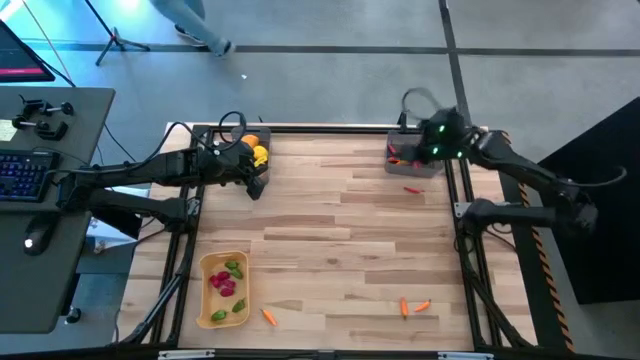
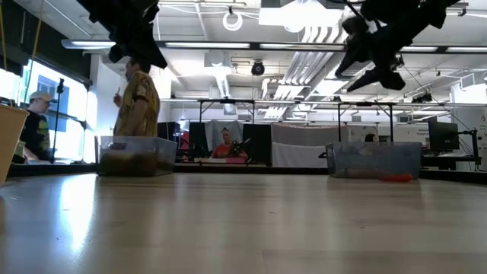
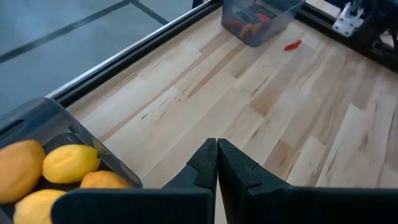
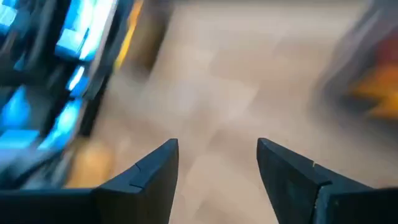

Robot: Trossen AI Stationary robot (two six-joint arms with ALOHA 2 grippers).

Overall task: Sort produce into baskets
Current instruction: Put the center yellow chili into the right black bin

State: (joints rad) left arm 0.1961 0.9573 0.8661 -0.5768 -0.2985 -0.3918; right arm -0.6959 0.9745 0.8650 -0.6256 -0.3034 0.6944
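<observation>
A dark grey bin (image 1: 252, 150) at the far left holds yellow and orange fruits (image 3: 68, 163). A second grey bin (image 1: 412, 158) at the far right holds red and orange pieces; one red chilli (image 1: 411, 189) lies just in front of it. A tan tray (image 1: 224, 288) at the near left holds green and magenta pieces. An orange piece (image 1: 268, 316) and two more (image 1: 413, 307) lie near the front edge. My left gripper (image 3: 217, 163) is shut and empty beside the left bin. My right gripper (image 4: 217, 163) is open and empty above the right bin.
A desk with a keyboard (image 1: 25, 172) stands off the table's left. People (image 2: 138, 103) stand in the room beyond. Bare wood (image 1: 340, 240) lies between the bins and the tray.
</observation>
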